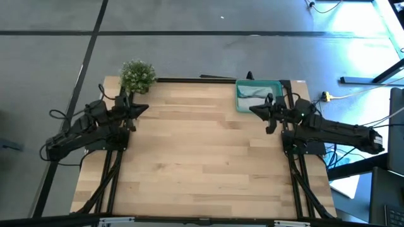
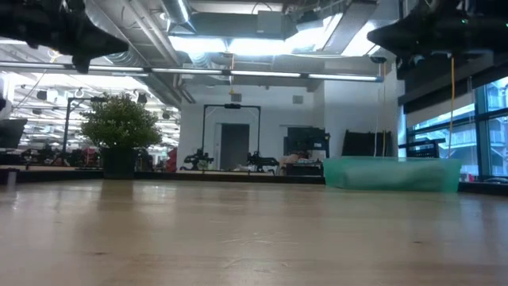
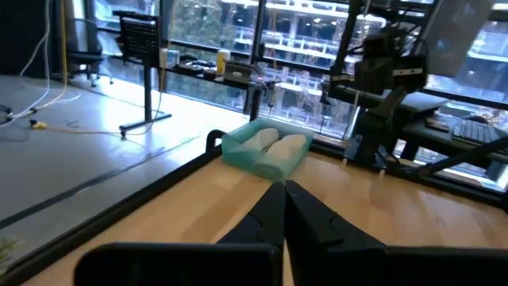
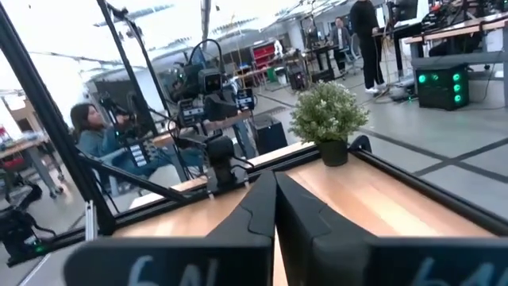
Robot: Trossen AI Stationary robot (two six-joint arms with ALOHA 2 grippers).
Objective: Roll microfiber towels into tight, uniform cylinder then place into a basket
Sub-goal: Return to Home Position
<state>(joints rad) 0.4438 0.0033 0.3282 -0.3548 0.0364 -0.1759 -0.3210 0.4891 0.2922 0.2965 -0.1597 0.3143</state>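
We count two arms, one basket, two microfiber towels and one potted plant on the wooden table (image 1: 202,157). The basket (image 1: 238,98) sits at the far right corner of the table, just beyond the right arm. From the left wrist view we see both microfiber towels (image 3: 275,143) lying inside it as two pale rolls, side by side and touching, below the raised rim; we cannot tell which roll is the grey one and which the blue. In the low view the basket (image 2: 393,175) shows as a low teal wall at the far right, with the rolls hidden behind it. The left gripper (image 1: 146,108) hangs above the far left part of the table, pointing toward the middle, and its own camera shows its two dark fingers (image 3: 262,218) pressed together with nothing between them. The right gripper (image 1: 252,110) hangs above the table just in front of the basket, facing the left one, well apart from it; its fingers (image 4: 254,210) also meet, gripping nothing. The potted plant (image 1: 137,75) stands at the far left corner, close behind the left arm. Beyond the table, the right wrist view shows three people: one seated person (image 4: 89,131) and one standing person (image 4: 369,40) farther off with another just beside them.
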